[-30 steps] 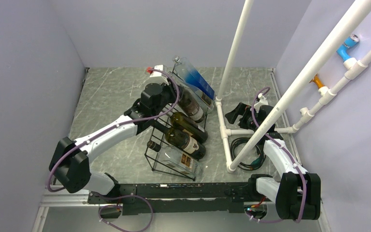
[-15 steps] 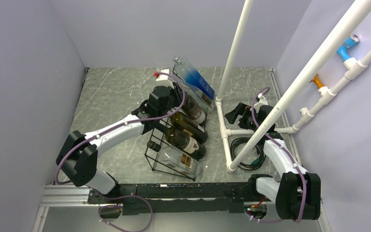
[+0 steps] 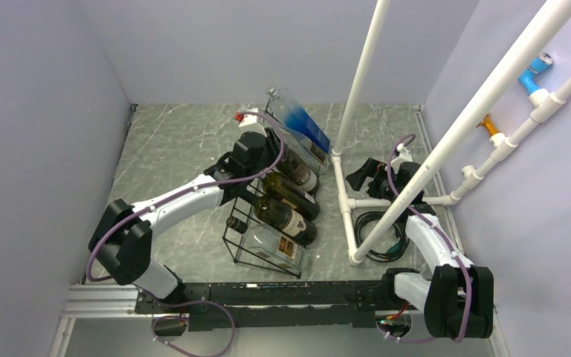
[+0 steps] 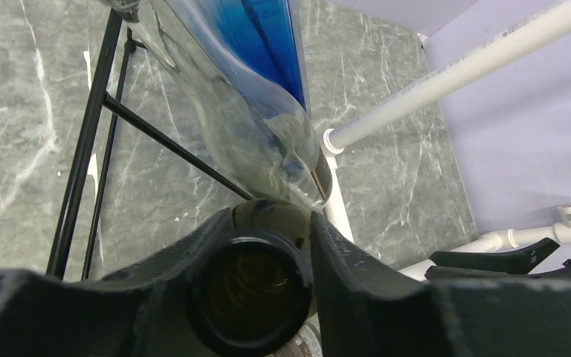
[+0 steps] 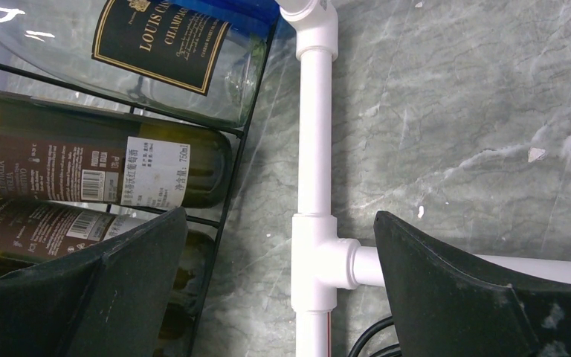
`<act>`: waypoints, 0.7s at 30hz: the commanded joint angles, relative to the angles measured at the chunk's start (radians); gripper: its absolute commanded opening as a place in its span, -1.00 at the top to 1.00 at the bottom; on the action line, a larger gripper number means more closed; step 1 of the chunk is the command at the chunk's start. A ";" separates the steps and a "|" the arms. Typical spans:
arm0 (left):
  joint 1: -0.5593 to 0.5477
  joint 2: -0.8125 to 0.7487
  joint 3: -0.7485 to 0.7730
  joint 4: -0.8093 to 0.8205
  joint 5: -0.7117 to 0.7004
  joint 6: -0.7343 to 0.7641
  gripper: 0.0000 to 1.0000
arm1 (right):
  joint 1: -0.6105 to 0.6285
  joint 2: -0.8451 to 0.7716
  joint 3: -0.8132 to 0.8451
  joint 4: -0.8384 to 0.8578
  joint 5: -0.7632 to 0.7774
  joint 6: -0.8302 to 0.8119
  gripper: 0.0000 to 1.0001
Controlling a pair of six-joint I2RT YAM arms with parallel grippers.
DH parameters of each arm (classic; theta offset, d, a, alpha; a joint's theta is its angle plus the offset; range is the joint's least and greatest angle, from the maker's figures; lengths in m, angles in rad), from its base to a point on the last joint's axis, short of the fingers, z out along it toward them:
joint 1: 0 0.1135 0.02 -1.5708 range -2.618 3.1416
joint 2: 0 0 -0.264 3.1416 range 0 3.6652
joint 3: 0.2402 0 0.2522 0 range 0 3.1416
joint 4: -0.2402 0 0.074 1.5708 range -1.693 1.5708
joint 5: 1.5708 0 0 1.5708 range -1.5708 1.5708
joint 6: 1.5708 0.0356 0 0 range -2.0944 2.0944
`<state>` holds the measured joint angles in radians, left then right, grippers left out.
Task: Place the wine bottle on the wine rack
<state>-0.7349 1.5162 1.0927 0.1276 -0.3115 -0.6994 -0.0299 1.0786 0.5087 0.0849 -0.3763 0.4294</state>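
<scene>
The wine rack (image 3: 244, 236) is a black wire frame on the floor and holds several bottles lying side by side. My left gripper (image 3: 259, 149) is at the rack's far left side, opening around the neck of a dark green wine bottle (image 3: 296, 169). That bottle lies in the rack just under a clear bottle (image 3: 302, 123). In the left wrist view the bottle's mouth (image 4: 249, 294) sits between my fingers (image 4: 346, 256), with the blue bottle (image 4: 256, 67) beyond it. My right gripper (image 3: 364, 175) is open and empty, hovering over a white pipe tee (image 5: 317, 256).
A white PVC pipe frame (image 3: 346, 197) stands right of the rack, with tall slanted pipes (image 3: 476, 111). A black cable coil (image 3: 379, 227) lies inside its base. Other labelled bottles (image 5: 104, 167) fill the rack's nearer slots. Walls close in on the left, back and right.
My left arm has moved down at the rack, and its gripper has opened a little. The right arm has not moved.
</scene>
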 commanded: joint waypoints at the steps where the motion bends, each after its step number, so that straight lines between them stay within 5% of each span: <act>1: -0.012 -0.022 0.039 -0.044 -0.007 -0.034 -0.03 | 0.001 -0.008 0.001 0.047 -0.013 0.000 -1.00; 10: -0.012 -0.074 0.052 -0.105 -0.038 -0.014 -0.61 | 0.001 -0.008 -0.001 0.047 -0.012 0.000 -1.00; 21: -0.012 -0.164 0.089 -0.199 -0.089 0.061 -0.90 | 0.001 -0.018 0.015 0.013 0.012 -0.003 -1.00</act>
<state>-0.7410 1.4353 1.1328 -0.0074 -0.3538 -0.6884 -0.0299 1.0786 0.5087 0.0841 -0.3756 0.4294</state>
